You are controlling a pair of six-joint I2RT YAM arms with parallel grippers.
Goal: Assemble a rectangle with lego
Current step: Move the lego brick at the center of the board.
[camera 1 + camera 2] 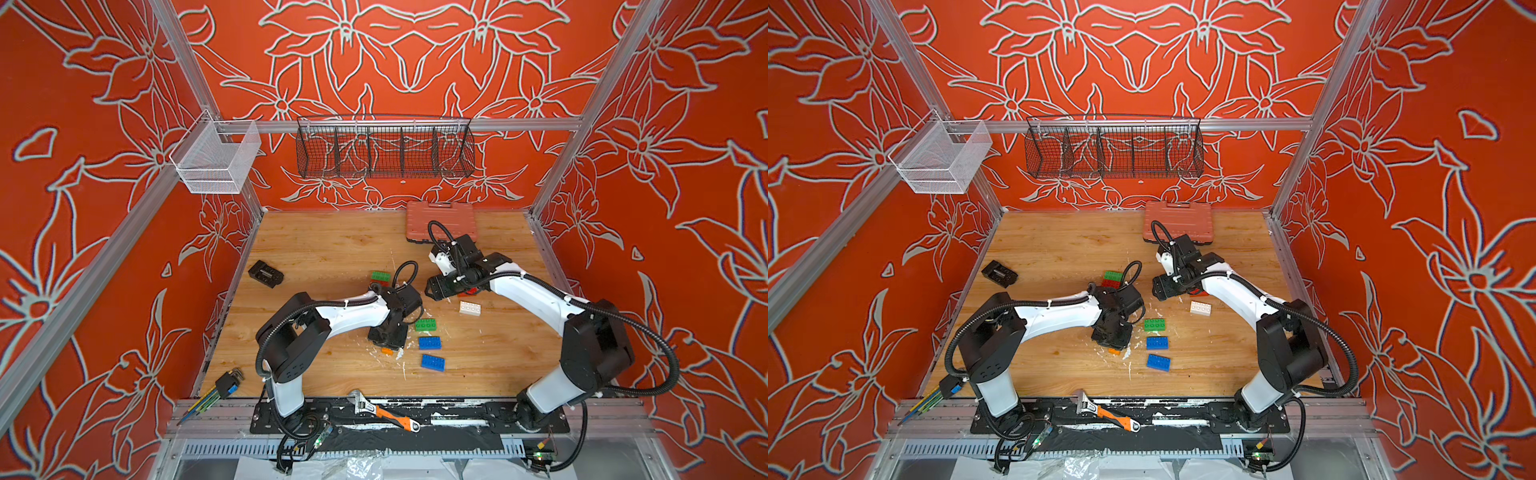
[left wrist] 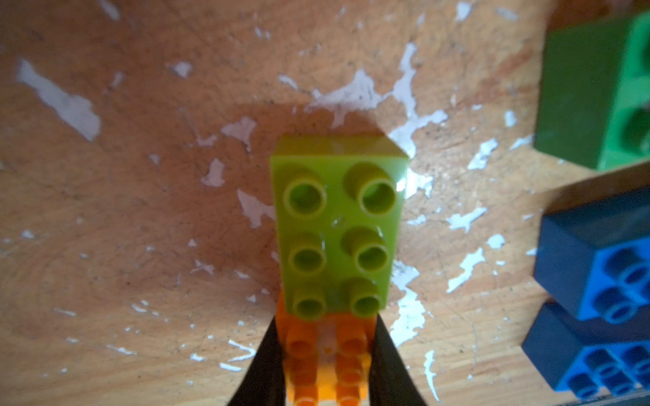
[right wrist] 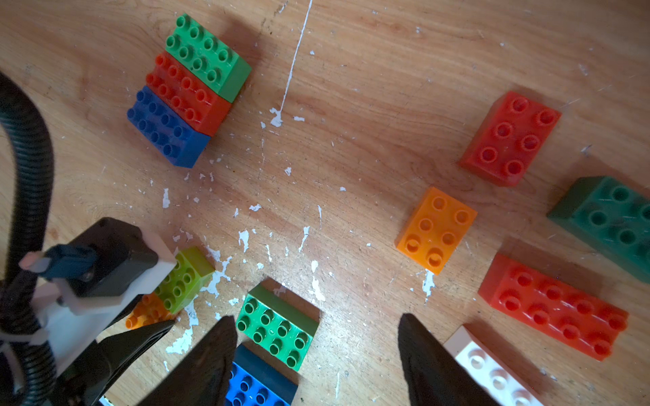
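Left gripper point(image 2: 326, 332) low over the wooden table point(image 1: 332, 249), fingers point(image 2: 260, 379) closed against the two long sides of an orange brick point(image 2: 327, 355). Lime brick point(image 2: 337, 225), six studs, directly ahead of the orange one and touching it; whether stacked on its end or merely butted against it not discernible. Just beside this pair, in a short column running toward the table's front edge and close together: green 2x4 brick point(image 1: 425, 324), blue brick point(image 1: 429, 343) and second blue brick point(image 1: 432, 362), the last slightly askew. Right gripper point(image 3: 316, 316) clear of the table, fingers point(image 3: 207, 362) spread wide with nothing between them. Farther back, near the table's middle: row of three bricks point(image 3: 186, 93), green, red and blue, long sides touching. On the right arm's side, each lying apart from the others, studs up: red six-stud brick point(image 3: 510, 137), second orange brick point(image 3: 436, 230), dark green brick point(image 3: 608, 225), red 2x4 brick point(image 3: 552, 305) and white brick point(image 3: 492, 369). Salmon ribbed tool case point(image 1: 440, 220) at the far edge, small black block point(image 1: 266, 273) near the left edge, adjustable wrench point(image 1: 386, 411) on the front rail, all well apart from the bricks.
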